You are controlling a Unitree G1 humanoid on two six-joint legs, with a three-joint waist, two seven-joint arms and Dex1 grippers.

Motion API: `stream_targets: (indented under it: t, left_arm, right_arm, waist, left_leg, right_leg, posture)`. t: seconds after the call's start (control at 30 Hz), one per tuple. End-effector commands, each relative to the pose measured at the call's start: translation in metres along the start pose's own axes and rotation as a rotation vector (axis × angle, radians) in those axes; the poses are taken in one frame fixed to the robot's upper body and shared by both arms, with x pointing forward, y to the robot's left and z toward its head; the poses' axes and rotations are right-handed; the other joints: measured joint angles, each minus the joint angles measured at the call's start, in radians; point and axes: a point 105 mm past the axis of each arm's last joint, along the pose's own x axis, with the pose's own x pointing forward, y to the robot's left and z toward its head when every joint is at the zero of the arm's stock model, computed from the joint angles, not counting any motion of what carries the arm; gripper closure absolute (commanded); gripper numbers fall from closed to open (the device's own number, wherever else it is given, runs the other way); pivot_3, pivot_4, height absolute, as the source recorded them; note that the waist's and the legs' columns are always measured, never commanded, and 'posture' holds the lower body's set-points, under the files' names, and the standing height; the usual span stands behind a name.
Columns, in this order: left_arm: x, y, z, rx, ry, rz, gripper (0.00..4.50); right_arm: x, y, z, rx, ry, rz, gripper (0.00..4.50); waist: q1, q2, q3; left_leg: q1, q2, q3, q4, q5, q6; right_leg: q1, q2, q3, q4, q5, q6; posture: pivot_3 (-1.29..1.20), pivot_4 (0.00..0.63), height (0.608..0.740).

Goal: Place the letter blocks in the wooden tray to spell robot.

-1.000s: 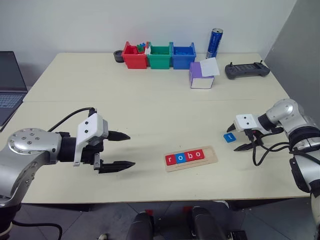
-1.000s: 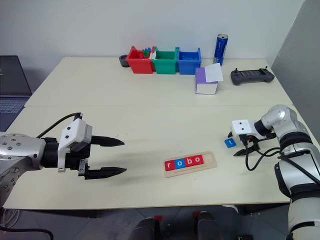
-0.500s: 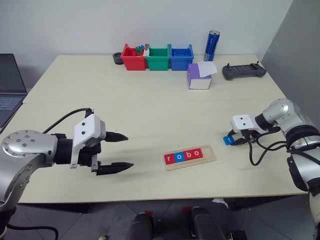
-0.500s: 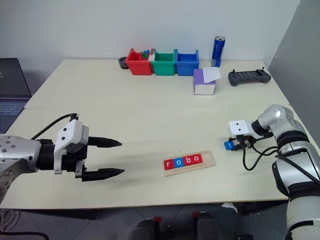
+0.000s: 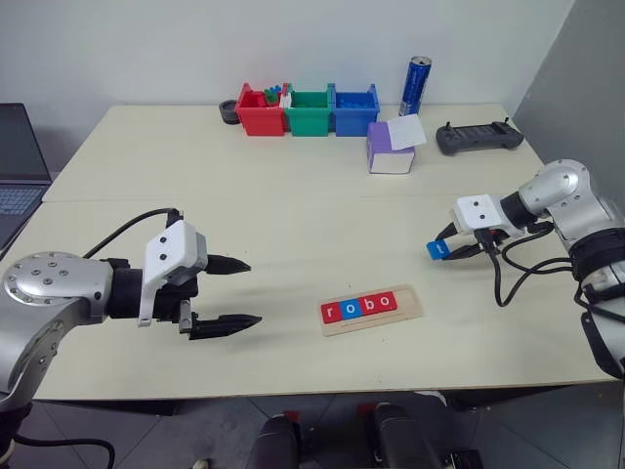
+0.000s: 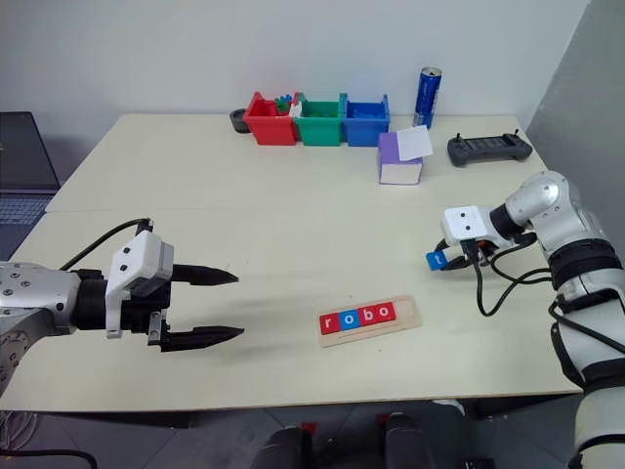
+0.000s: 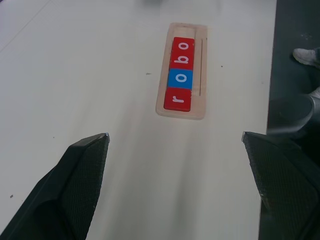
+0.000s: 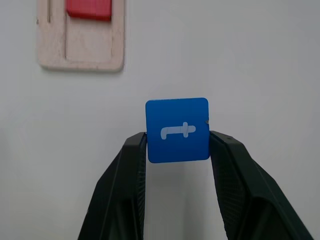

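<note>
Moved: right claw [image 5: 441,248] has lifted the blue "t" block [image 8: 177,130] off the desk [image 5: 293,195], clamped on its edges | wooden tray [image 5: 372,309] near the front edge, holding r-o-b-o | left claw [image 5: 234,292] hangs spread wide, empty, left of the tray

Silver arms, white wrists, black fingers [image 5: 223,293], cables.

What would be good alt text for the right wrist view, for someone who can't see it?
The right end effector holds a blue letter block marked t between its two black fingers, above a pale table. Beyond it lies one end of the wooden tray, with part of a red block in its groove and an open slot next to it.
</note>
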Motion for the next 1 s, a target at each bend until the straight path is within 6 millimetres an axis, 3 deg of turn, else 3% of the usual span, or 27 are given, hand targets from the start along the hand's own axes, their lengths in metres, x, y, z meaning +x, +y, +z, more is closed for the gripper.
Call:
stream_targets:
  t: [0.03,0.4,1.0]
  left_arm:
    - [-0.001,0.0,0.007,0.033,-0.013,0.003,0.0]
    - [-0.001,-0.002,0.005,0.024,-0.013,0.01,0.0]
    - [0.001,-0.002,0.006,0.024,-0.02,0.01,0.0]
  right_arm:
    - [0.006,0.015,0.015,0.011,-0.044,0.123,3.04]
    - [0.03,0.032,0.028,0.006,-0.007,0.171,3.04]
    - [0.044,0.03,0.034,0.061,0.01,0.146,3.04]
  waist:
    - [0.001,0.0,0.0]
    - [0.007,0.0,0.0]
    - [0.007,0.0,0.0]
  left_leg:
    - [0.0,0.0,0.0,0.0,0.0,0.0]
    - [-0.001,0.0,0.0,0.001,0.0,0.0]
    - [-0.002,0.0,0.0,0.001,0.0,0.0]
  right_leg:
    - [0.0,0.0,0.0,0.0,0.0,0.0]
    - [-0.001,0.0,-0.001,0.0,0.0,0.0]
    - [-0.001,0.0,-0.001,0.0,0.0,0.0]
  posture:
    - [0.0,0.15,0.74]
    - [0.0,0.15,0.74]
    - [0.0,0.15,0.74]
